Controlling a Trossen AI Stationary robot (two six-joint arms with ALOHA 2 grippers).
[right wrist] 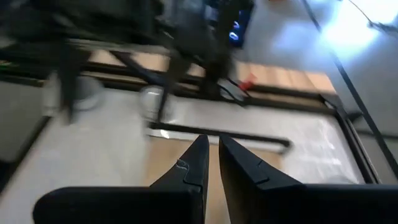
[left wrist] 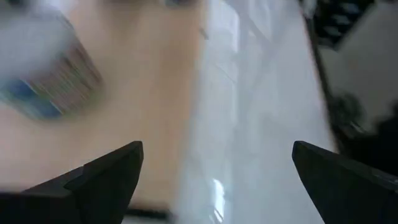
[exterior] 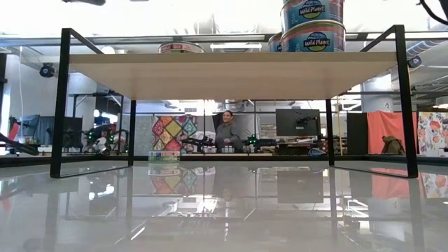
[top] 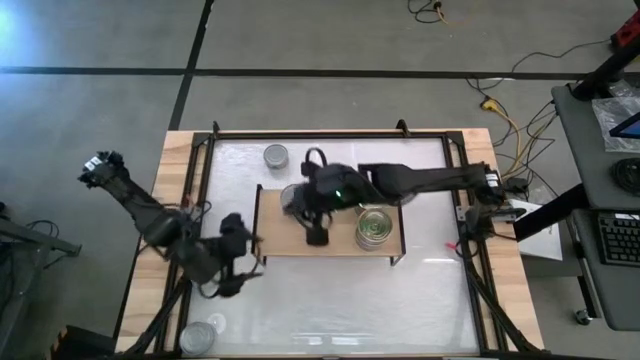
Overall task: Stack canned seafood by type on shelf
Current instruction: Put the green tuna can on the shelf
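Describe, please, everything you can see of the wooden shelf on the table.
The shelf is a low rectangular light-wood board on thin black metal legs, standing level near the middle of the white tabletop. A stack of gold-topped cans stands on its right part; another can sits farther left. The right tool, shut, is over the board.

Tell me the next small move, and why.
Probably lift the shut, empty right gripper clear of the shelf. The open left gripper is moving fast near the shelf's left edge, and cans remain on the table: one behind the shelf, one near-left.
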